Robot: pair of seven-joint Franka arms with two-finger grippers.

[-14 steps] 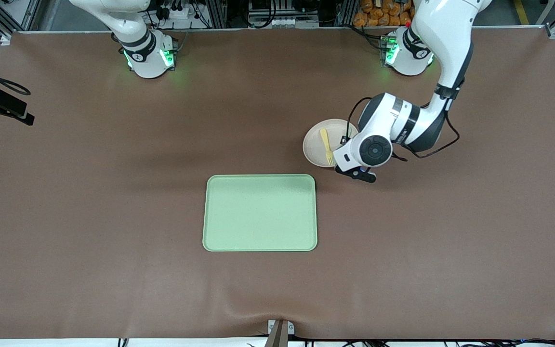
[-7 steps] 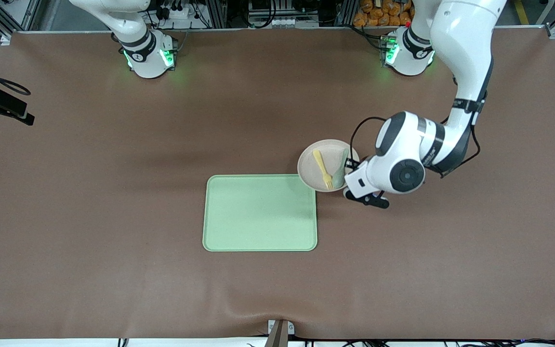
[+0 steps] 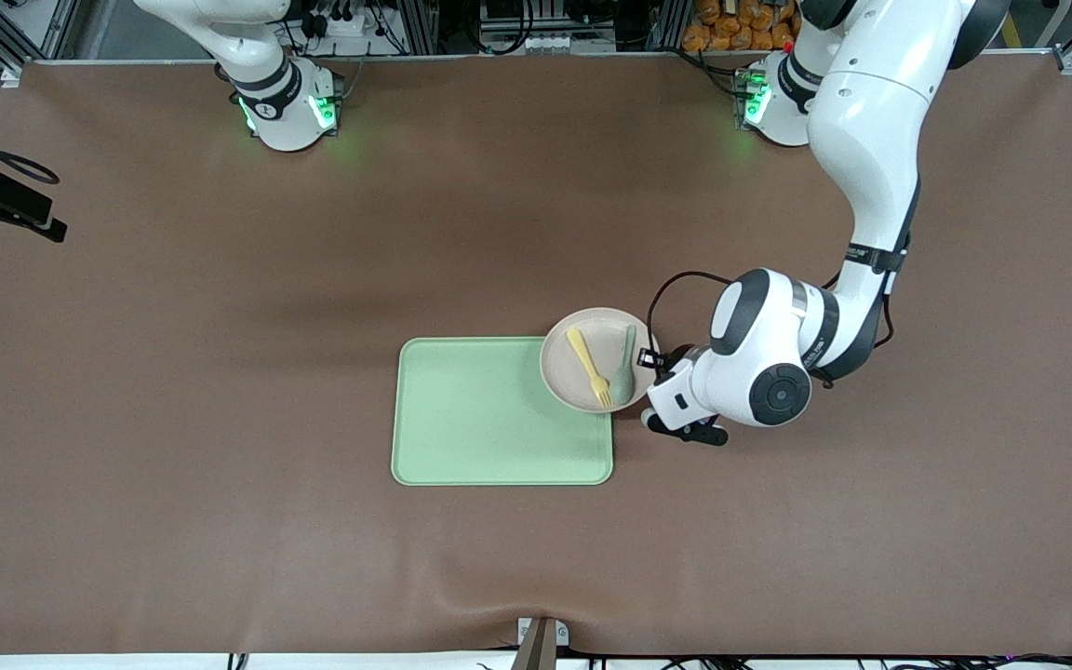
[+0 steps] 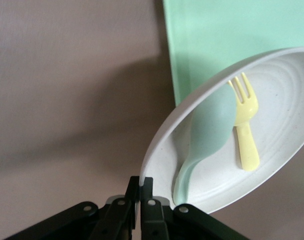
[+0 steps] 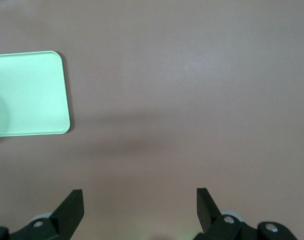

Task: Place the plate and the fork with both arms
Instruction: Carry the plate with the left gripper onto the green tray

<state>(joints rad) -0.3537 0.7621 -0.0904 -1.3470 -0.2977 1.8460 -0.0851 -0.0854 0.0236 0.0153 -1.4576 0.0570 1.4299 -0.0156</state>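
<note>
My left gripper (image 3: 652, 359) is shut on the rim of the pale beige plate (image 3: 562, 372) and holds it tilted in the air, partly over one corner of the light-green tray (image 3: 480, 419). The yellow fork (image 3: 589, 368) lies in the plate beside a grey-green spoon (image 3: 626, 368). In the left wrist view the black fingers (image 4: 152, 192) pinch the plate (image 4: 276, 130) at its edge, with the fork (image 4: 245, 135) and spoon (image 4: 206, 135) inside. My right gripper (image 5: 140, 200) hangs open over bare table, nothing between its fingers. That arm waits near its base.
The tray lies flat near the table's middle and shows in the left wrist view (image 4: 231, 30) and the right wrist view (image 5: 27, 95). A brown mat (image 3: 220, 372) covers the table. A black gripper (image 3: 6, 205) sits at the right arm's end.
My left arm has carried the plate, fork and spoon toward the front camera and the tray. The plate now overlaps the tray's corner. The right arm has not moved.
</note>
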